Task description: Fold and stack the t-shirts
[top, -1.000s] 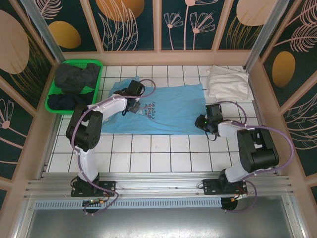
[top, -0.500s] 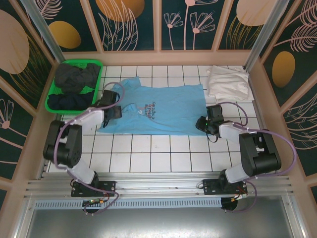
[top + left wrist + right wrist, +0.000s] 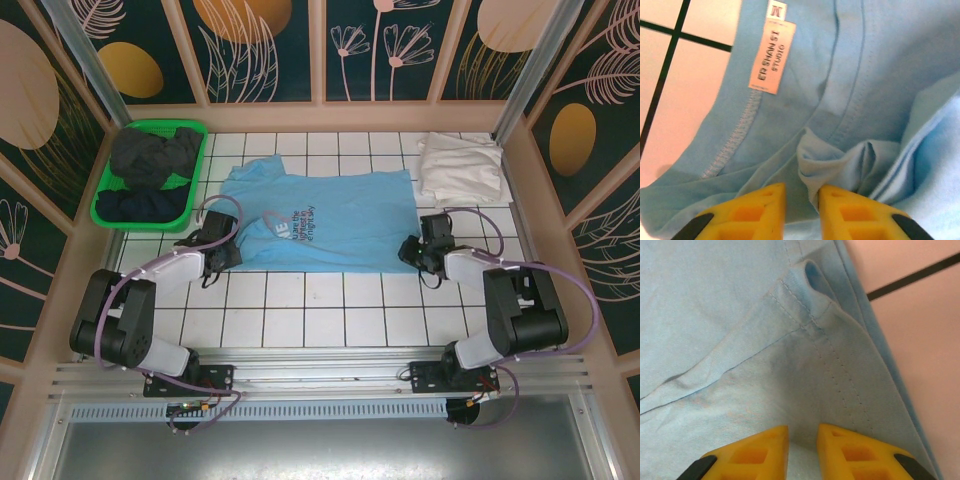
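Nearest me, the left gripper [image 3: 228, 250] has its yellow jaws drawn to a narrow gap, closing on a bunched fold near the collar of the sky-blue t-shirt [image 3: 340, 225]. Opposite, the right gripper [image 3: 408, 250] nips the shirt's hem edge just as narrowly. The shirt lies spread across the tiled table [image 3: 300, 310]. Farther back, a folded white t-shirt [image 3: 460, 168] sits on the right, and dark t-shirts [image 3: 150, 158] are heaped in the green basket [image 3: 140, 226] on the left.

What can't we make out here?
- Top view: how many dark shirts are in the green basket; they are bunched over each other.
- Top view: full print on the blue t-shirt; folds hide the start of its lines.
- Top view: white shirt, one or several; piled layers hide it.
- Right wrist view: how deep fabric sits in the right jaws; bottom edge cuts them off.
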Motion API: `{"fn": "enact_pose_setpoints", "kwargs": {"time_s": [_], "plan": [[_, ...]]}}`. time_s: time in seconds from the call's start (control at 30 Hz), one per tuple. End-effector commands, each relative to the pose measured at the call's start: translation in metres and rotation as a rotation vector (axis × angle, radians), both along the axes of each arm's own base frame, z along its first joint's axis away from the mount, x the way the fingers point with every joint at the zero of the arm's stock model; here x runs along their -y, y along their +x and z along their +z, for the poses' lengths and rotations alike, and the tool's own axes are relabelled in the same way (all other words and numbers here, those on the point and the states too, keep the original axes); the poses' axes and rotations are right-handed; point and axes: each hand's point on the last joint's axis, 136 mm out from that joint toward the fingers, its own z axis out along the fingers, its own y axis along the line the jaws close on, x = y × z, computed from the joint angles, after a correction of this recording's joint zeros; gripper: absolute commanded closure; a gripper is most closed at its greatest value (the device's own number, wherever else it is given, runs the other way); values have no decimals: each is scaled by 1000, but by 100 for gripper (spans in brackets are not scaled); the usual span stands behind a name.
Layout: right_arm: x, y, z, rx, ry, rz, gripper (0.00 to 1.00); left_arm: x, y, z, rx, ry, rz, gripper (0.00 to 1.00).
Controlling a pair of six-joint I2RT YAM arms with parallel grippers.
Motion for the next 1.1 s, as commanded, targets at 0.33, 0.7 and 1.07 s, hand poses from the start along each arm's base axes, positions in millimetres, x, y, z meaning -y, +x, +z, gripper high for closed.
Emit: {"fn": "enact_pose_setpoints", "kwargs": {"time_s": [0.33, 0.7, 1.07], "plan": [[13, -16, 20, 14, -25, -21, 76, 25, 33, 71, 148, -101, -84, 55], [8, -9, 28, 50, 2, -14, 76, 41, 77, 41, 16, -17, -205, 68], [11, -10, 24, 36, -16, -16, 76, 43, 55, 12, -54, -48, -234, 67]]}}
